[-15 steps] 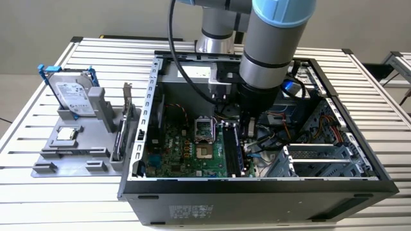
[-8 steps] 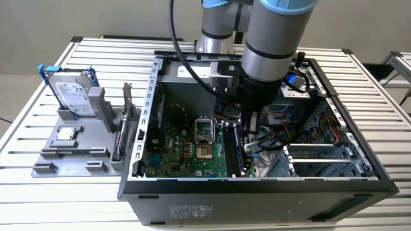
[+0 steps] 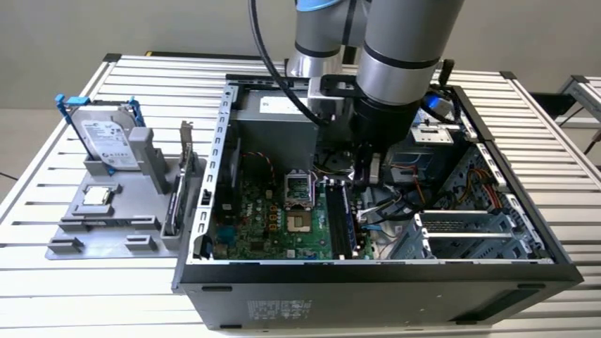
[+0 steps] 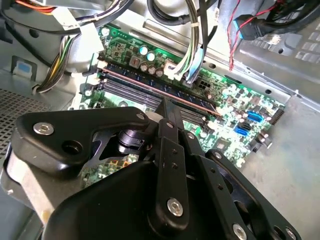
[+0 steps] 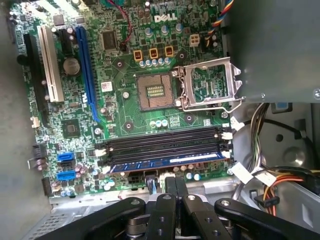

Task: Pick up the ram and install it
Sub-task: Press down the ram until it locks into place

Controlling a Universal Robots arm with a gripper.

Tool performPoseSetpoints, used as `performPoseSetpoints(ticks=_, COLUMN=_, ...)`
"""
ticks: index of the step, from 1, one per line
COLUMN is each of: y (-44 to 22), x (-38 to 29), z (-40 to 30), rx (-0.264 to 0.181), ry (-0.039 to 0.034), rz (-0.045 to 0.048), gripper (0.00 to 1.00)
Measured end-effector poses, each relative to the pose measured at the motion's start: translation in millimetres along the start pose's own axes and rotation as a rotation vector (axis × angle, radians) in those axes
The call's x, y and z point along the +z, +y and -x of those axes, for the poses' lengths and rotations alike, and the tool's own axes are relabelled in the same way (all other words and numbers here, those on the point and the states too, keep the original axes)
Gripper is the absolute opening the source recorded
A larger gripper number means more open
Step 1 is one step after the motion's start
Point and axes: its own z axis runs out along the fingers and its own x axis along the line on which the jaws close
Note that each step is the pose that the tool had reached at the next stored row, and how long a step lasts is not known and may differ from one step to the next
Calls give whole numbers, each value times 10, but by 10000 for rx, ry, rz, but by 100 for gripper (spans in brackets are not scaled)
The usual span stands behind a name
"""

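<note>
One blue ram (image 5: 167,161) stick sits edge-down in the motherboard's (image 5: 125,120) outermost black slot, aligned to seat there. The gripper (image 5: 171,187) hangs just above it, fingers pressed together and gripping nothing, apparently to push it home.

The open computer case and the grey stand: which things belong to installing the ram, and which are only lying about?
Job:
- long blue ram stick, in a slot
- black memory slots
- black hand

Lying about:
- silver hard drive in blue frame
- dark card with metal bracket
</note>
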Motion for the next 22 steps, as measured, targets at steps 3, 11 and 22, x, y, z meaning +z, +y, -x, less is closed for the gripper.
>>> performPoseSetpoints(ticks=3, y=-2, x=-64, z=-1, rx=-37, ry=1, rz=0, gripper=0)
performPoseSetpoints(ticks=11, y=-7, x=-224, z=-2, rx=-153, ry=-5, rz=-1, gripper=0)
performPoseSetpoints(ticks=22, y=-9, x=-276, z=-2, rx=-212, ry=-10, rz=-2, gripper=0)
